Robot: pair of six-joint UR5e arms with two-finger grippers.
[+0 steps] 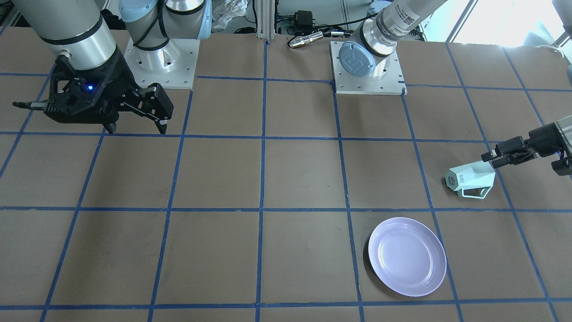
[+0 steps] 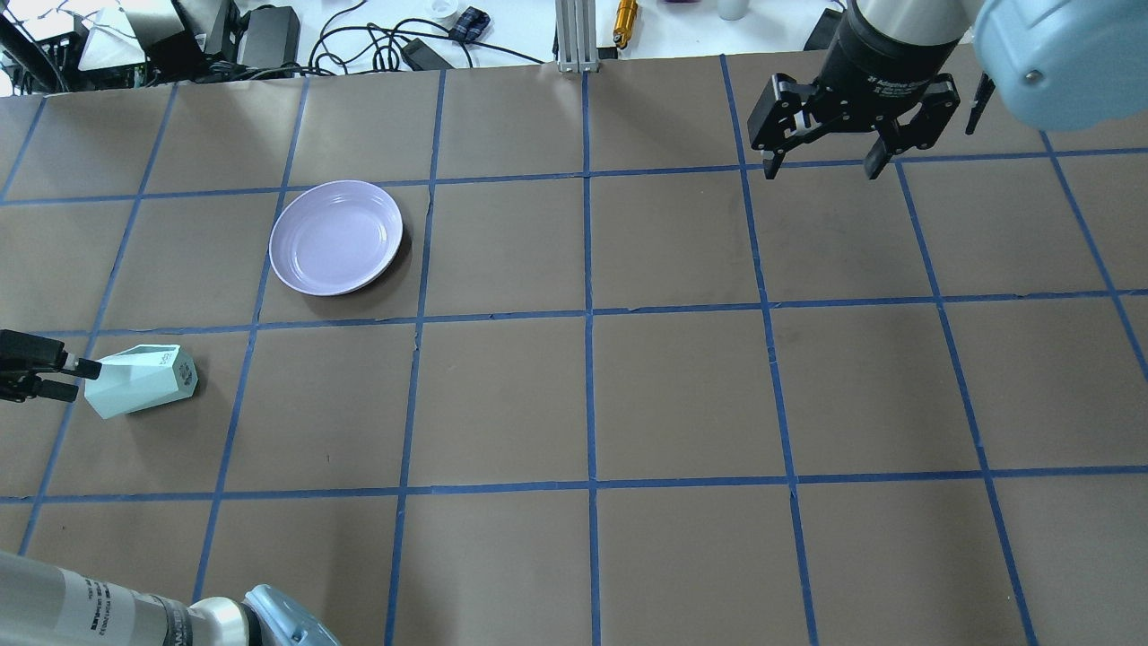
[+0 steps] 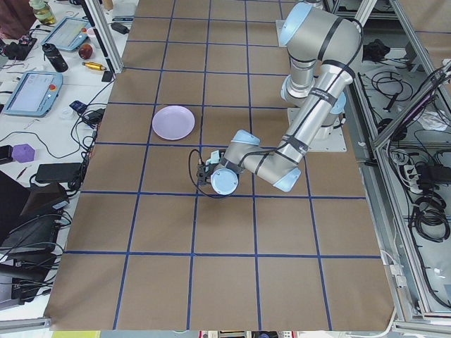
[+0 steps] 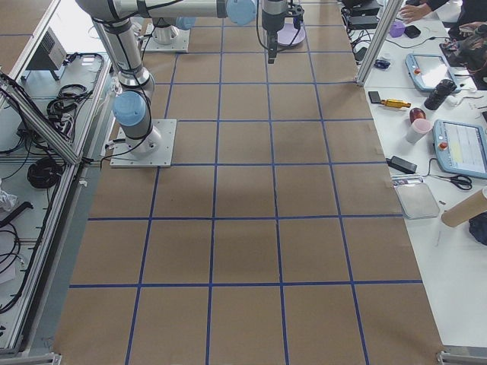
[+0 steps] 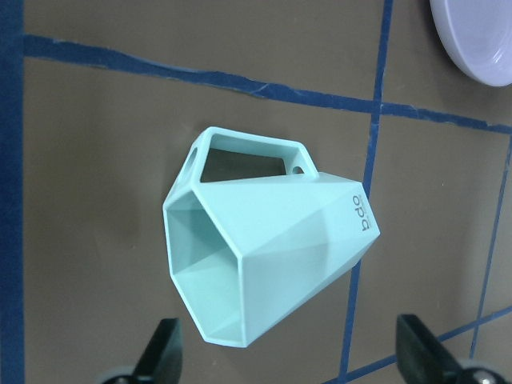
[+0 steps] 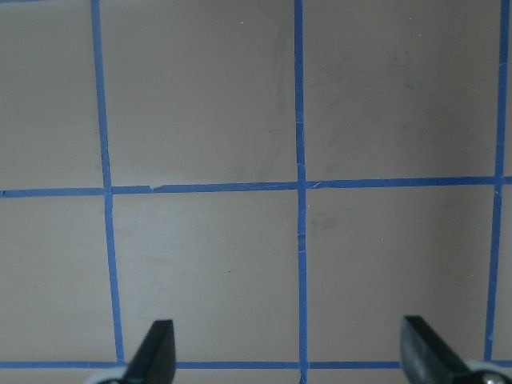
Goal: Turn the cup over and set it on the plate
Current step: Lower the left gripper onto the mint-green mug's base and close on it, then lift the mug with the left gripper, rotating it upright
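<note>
So the cup (image 1: 471, 181) is lying on its side on the table (image 2: 682, 386), over toward the robot's left edge, with its base and the small dark lettering turned in toward the middle of the table. The open mouth faces the left gripper (image 2: 79, 379). In the left wrist view you look only at a slant into the teal inside, and the handle (image 5: 248, 152) is on the side nearer the plate. That gripper's fingers (image 5: 164, 348) are spread wide on either side of the rim and aren't pinching it (the overhead makes one tip look like it's touching the rim, but I can't really tell). The plate (image 2: 336, 236) sits flat with nothing on it, one blue tape grid (image 2: 587, 314) square further out from the robot and well apart from the cup. The right gripper (image 2: 821, 170) hangs over bare table on the far right side, also spread wide with nothing between its fingers (image 6: 156, 352).
</note>
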